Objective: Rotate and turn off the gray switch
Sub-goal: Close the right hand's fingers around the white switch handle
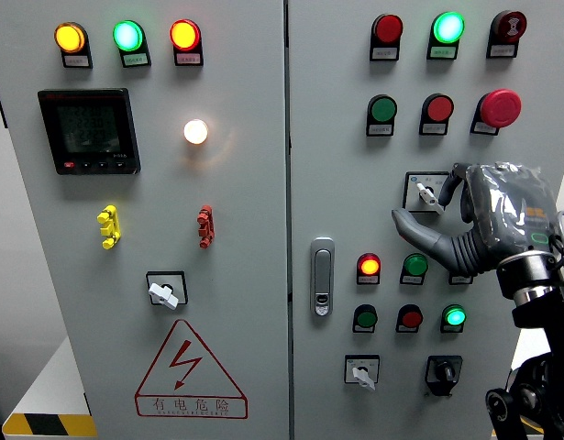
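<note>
On the left door of the cabinet (pixel 236 275) sits a gray rotary switch (pixel 163 291) under the yellow handle (pixel 108 226) and red handle (pixel 204 225), well apart from the hand. It looks much like the others, so a wrong pick is a real risk if the target is judged by colour alone.

Right of the door latch (pixel 322 275), low on the right door, a second gray switch (pixel 361 374) sits beside a black knob (pixel 444 370).

Higher up, the third gray switch (pixel 427 193) is the one the right hand (pixel 474 220) is reaching for. The fingers curl toward its knob from the right and the thumb stretches out below it. The hand looks half closed and holds nothing firmly; I cannot tell whether a fingertip touches the knob yet.

The knob is small and the fingers thick, so they may slip off as the wrist turns and leave the switch short of its off stop. The thumb lies near the lit red lamp button (pixel 369 267) and the green button (pixel 414 266); a sagging wrist could press one. The red mushroom button (pixel 500 108) sits just above the hand, and a lift during the turn could knock it.

The left hand is not in view.
</note>
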Robot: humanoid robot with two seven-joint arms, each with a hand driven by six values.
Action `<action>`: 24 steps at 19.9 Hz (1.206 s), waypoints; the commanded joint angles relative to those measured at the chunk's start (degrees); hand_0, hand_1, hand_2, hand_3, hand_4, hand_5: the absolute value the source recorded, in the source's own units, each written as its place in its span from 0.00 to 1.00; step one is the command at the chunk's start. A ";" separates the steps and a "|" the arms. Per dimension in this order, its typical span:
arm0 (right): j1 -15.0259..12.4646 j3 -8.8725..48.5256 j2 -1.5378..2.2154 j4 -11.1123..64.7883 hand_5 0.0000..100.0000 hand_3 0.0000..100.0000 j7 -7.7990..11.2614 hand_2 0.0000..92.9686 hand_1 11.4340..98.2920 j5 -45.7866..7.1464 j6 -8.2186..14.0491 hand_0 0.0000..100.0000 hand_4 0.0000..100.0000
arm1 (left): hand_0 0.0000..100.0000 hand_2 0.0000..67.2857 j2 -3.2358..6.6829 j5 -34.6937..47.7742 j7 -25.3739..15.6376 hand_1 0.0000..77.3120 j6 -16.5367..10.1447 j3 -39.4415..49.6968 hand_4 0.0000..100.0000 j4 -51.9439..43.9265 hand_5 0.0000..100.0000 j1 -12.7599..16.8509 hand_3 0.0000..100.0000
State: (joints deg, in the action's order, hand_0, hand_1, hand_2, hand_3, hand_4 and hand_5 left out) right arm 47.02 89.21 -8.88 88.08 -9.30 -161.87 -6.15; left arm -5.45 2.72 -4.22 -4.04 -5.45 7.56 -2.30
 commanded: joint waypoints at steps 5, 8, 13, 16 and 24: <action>0.00 0.00 0.00 -0.54 1.00 0.99 0.07 0.76 0.17 -0.38 0.00 0.00 0.98 | 0.85 0.20 0.00 0.01 0.00 0.00 0.00 0.00 0.08 0.00 0.11 0.01 0.19; 0.44 0.00 -0.09 -0.80 1.00 0.99 0.07 0.76 0.17 -0.47 0.00 0.00 0.98 | 0.85 0.20 0.00 0.01 0.00 0.00 0.00 0.00 0.08 0.00 0.11 -0.07 0.19; 0.62 0.00 -0.09 -1.07 1.00 0.99 -0.01 0.76 0.16 -0.47 0.00 0.00 0.98 | 0.85 0.20 0.00 0.01 0.00 0.00 0.00 0.00 0.08 0.00 0.11 -0.07 0.19; 0.70 -0.09 0.00 -1.15 1.00 0.99 -0.01 0.76 0.16 -0.47 0.00 0.00 0.98 | 0.85 0.20 0.00 0.01 0.00 0.00 0.00 0.00 0.08 0.00 0.11 0.02 0.19; 0.79 -0.26 0.00 -1.33 1.00 1.00 -0.19 0.77 0.22 -0.56 0.09 0.28 0.98 | 0.85 0.20 0.00 0.01 0.00 0.00 0.00 0.00 0.08 0.00 0.11 -0.07 0.19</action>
State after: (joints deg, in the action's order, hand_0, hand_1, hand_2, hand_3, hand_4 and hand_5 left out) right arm 47.79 89.02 -8.88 86.75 -9.48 -162.42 -6.07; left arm -5.45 2.73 -4.22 -4.04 -5.45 7.56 -2.30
